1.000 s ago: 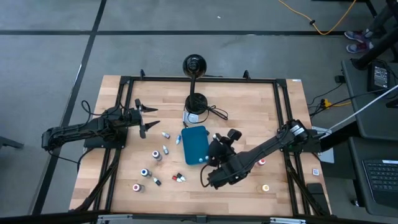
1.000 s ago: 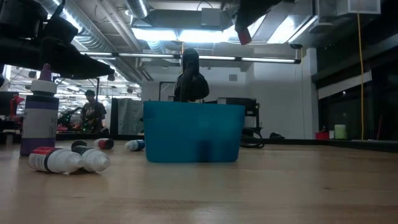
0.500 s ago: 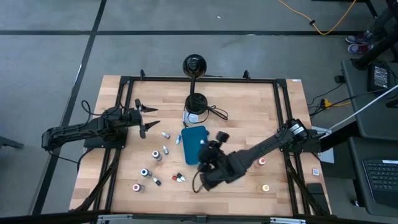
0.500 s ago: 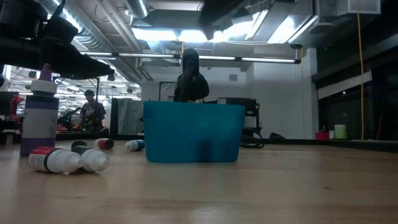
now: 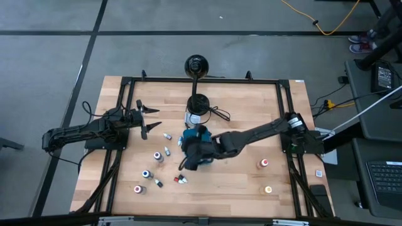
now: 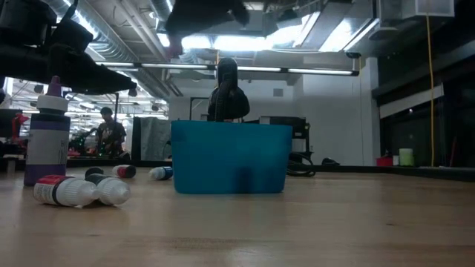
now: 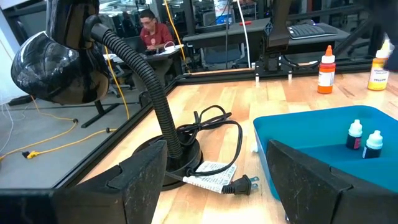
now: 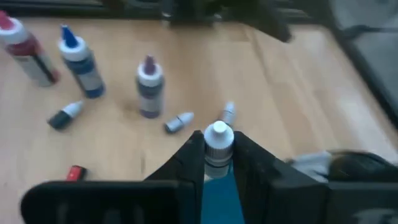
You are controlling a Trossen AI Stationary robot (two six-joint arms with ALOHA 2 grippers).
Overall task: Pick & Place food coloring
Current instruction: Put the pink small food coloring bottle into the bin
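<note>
High view, right gripper (image 5: 188, 157) jaws clamping a white-capped bottle (image 8: 218, 142) above teal tray (image 5: 200, 134), loose bottles (image 5: 158, 157) beside, left gripper (image 5: 146, 119) jaws spread.

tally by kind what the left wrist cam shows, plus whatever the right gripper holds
bottles in the teal tray: 2
bottles standing beyond the tray, orange and yellow: 2
teal tray: 1
desk lamp: 1
cord with plug: 1
person in the room behind: 1
bottle in the right gripper, above the tray: 1
total: 9
left gripper: open, at the table's left
</note>
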